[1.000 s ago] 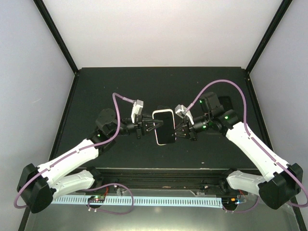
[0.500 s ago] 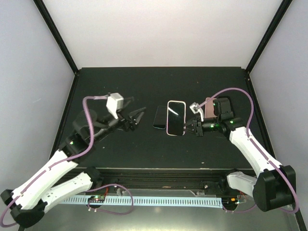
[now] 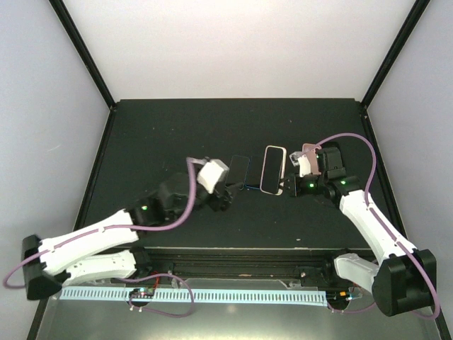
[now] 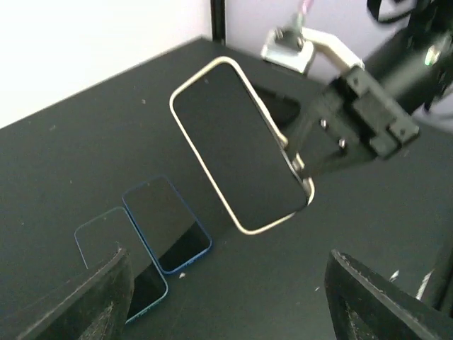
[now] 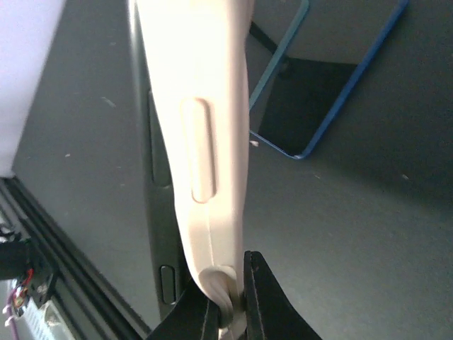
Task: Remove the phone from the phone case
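- Your right arm's fingers (image 5: pixel 263 301) are clamped tight on the rim of the cream round-cornered phone case (image 4: pixel 237 152), near one of its corners.
- The case hangs tilted above the black matte counter (image 3: pixel 156 134) and does not touch it. Its dark face is turned toward your left wrist camera.
- In your right wrist view you see the case edge-on. A pale side with a moulded button strip runs up from the fingers.
- The phone is still in the case; another, dark blue-rimmed phone (image 3: pixel 238 172) lies flat on the counter with its screen up. From overhead it sits just to the left of the held case, near the middle of the counter.
- Your left arm's fingers (image 4: pixel 99 301) are spread wide with nothing between them.
- Those fingers sit low on the near side of the blue-rimmed phone, close to it but not touching. They point toward that phone and the raised case beyond it.
- A second, fainter teal-edged outline lies beside the blue-rimmed phone in both wrist views. You cannot tell what it is.
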Robot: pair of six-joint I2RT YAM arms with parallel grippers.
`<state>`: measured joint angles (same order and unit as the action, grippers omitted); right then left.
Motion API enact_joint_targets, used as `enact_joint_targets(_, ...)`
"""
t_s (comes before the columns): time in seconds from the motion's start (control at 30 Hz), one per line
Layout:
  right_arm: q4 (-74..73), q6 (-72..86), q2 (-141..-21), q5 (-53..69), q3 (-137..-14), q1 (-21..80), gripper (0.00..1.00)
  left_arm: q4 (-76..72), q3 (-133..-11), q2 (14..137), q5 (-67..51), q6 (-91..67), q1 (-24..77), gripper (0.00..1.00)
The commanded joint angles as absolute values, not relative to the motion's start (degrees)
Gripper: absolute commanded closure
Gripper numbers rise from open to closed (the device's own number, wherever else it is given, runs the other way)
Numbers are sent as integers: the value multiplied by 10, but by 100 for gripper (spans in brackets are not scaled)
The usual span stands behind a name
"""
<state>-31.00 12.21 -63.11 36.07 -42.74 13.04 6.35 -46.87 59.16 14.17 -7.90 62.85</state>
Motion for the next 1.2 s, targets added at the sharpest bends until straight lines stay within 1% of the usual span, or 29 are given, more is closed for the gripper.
enact_joint_targets(0.0,-291,156,-672,325,-423,112,99,21,-512,685,233,-17,665,26)
enact_joint_targets(0.1,-318,162,-727,327,-446,107,99,-44,-517,755,202,13,675,29)
enact_joint_targets(0.23,-342,161,-782,328,-461,99,99,-100,-537,839,229,23,685,29)
enact_joint_targets(0.5,-342,162,-804,346,-453,71,99,-117,-598,966,247,36,687,29)
enact_joint_targets(0.67,-349,149,-841,388,-454,51,99,-151,-603,1011,221,49,688,35)
enact_joint_targets(0.83,-358,140,-862,398,-459,46,99,-165,-620,1055,230,67,690,34)
enact_joint_targets(0.93,-354,143,-867,397,-455,46,99,-161,-639,1083,255,68,695,33)
enact_joint_targets(1.17,-358,142,-900,392,-460,44,99,-164,-649,1115,248,60,697,34)
